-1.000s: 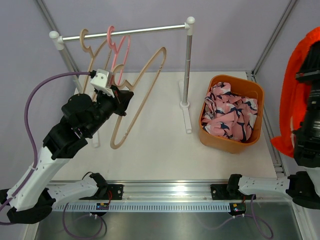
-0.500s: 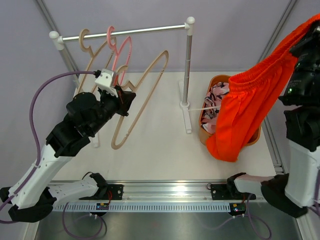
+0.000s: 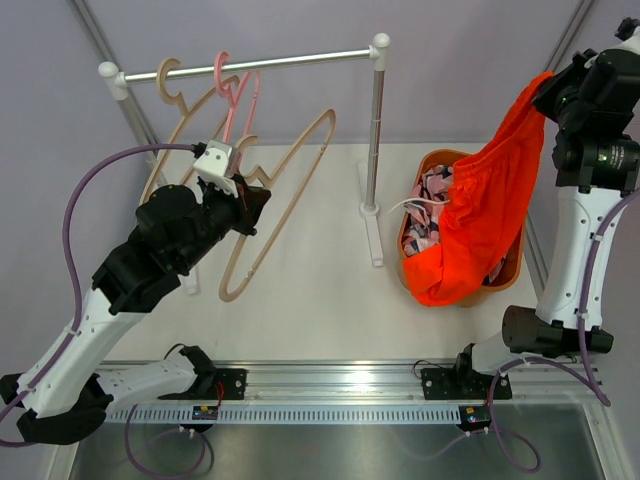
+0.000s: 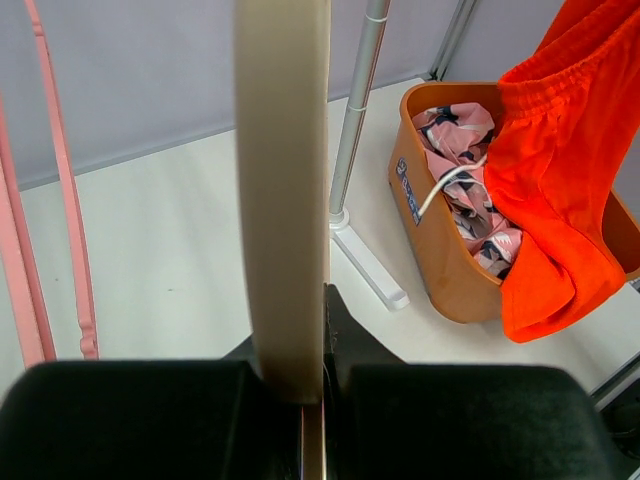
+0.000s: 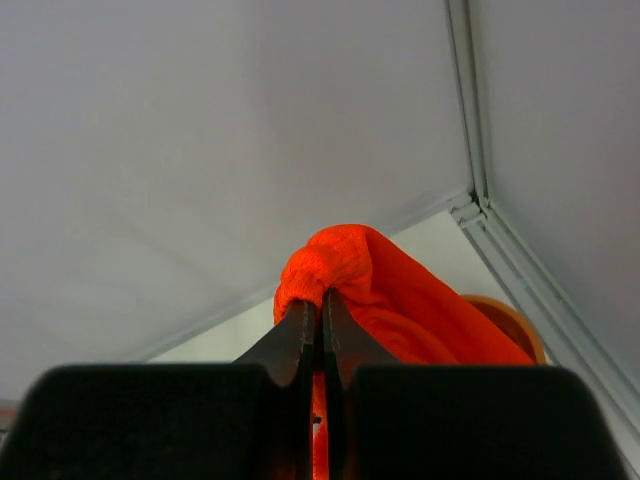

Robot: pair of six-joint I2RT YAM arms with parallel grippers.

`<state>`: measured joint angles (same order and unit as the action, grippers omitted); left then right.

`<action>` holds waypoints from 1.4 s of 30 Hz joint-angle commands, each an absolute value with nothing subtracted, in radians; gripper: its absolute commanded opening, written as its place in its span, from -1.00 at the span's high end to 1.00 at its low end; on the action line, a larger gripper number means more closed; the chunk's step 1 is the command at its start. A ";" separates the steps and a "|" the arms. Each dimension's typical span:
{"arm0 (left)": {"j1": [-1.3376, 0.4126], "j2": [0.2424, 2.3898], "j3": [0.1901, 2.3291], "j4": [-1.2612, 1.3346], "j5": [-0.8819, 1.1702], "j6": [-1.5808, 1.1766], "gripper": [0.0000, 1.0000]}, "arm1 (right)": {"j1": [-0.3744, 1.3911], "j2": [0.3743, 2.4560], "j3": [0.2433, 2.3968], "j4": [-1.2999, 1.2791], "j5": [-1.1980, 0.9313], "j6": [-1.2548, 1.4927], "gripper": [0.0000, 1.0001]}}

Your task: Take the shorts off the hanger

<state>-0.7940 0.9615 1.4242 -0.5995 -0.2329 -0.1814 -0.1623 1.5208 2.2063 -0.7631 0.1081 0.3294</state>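
Observation:
The bright orange shorts (image 3: 490,210) hang from my right gripper (image 3: 548,92), which is shut on their waistband (image 5: 335,265) high above the orange bin (image 3: 510,275); their lower end rests on the bin's front. The pink patterned shorts (image 3: 432,215) lie in the bin, also seen in the left wrist view (image 4: 462,140). My left gripper (image 3: 250,200) is shut on the beige hanger (image 3: 290,175), whose bar (image 4: 282,190) runs up between the jaws. That hanger is bare. The navy shorts are out of view.
A clothes rail (image 3: 250,65) on two posts (image 3: 375,130) stands at the back, carrying a pink hanger (image 3: 238,100) and another beige hanger (image 3: 175,90), both bare. The right post's foot (image 3: 372,235) lies beside the bin.
My right arm has swung in from the right edge, carrying the orange shorts leftward and down over the bin. My left gripper keeps hold of the beige hanger, barely shifted.

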 commanded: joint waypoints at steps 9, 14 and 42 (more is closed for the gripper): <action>-0.799 0.989 1.436 -0.560 -0.218 -0.181 1.00 | -0.170 1.207 1.344 -0.415 -0.113 0.511 1.00; -0.799 1.023 1.466 -0.572 -0.222 -0.198 1.00 | -0.169 1.248 0.996 -0.235 -0.253 0.598 1.00; -0.700 1.459 2.009 -0.785 -0.295 -0.161 1.00 | -0.160 0.977 1.019 -0.365 -0.304 0.561 -0.26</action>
